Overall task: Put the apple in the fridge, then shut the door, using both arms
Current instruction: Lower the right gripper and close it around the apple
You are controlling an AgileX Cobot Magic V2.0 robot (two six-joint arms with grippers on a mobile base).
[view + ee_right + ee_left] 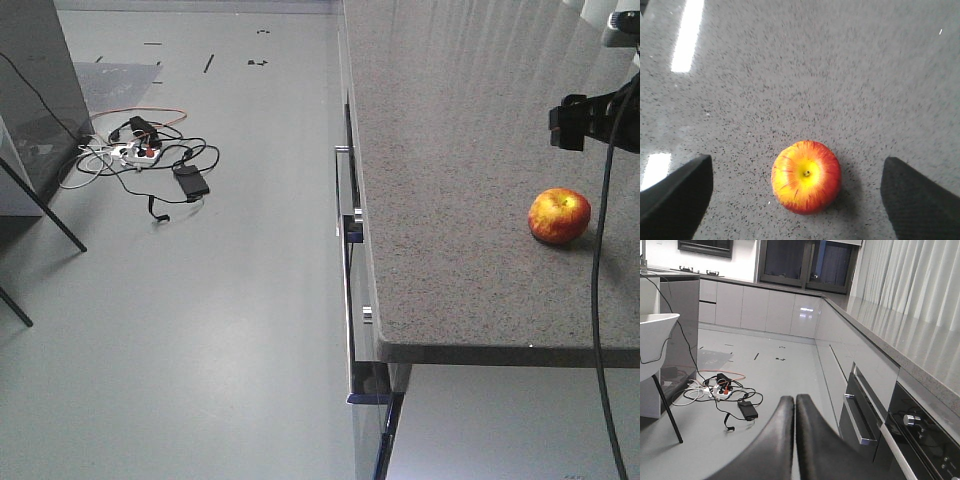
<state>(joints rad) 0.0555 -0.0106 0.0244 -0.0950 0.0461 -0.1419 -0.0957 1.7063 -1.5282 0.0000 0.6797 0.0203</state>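
The apple (559, 215) sits upright on the grey speckled counter (450, 150), at about 3 o'clock in the front view and near the front edge of the counter. It is red with yellow-orange patches. In the right wrist view its stem hollow faces the camera and it lies at 6 o'clock from the middle.

The right gripper (796, 161) hangs above the apple with its jaws wide apart. Its 2 black fingers (680, 195) show at 8 o'clock and at 4 o'clock, 1 on each side of the apple, and neither touches it. It grips nothing. In the front view a black part of the right arm (590, 118) shows at 2 o'clock, above the apple, and a black cable (600, 300) hangs down past the counter edge.

The left gripper (795, 400) is pressed together, finger against finger, with nothing between them. It is over the floor, away from the counter, at 6 o'clock in its own view.

On the grey floor (200, 330), at 10 o'clock in the front view, lies a tangle of wires with a white power strip (140, 152) and a black adapter (190, 182). Below the counter there are pale drawers with metal handles (857, 422) and an oven (925, 445).
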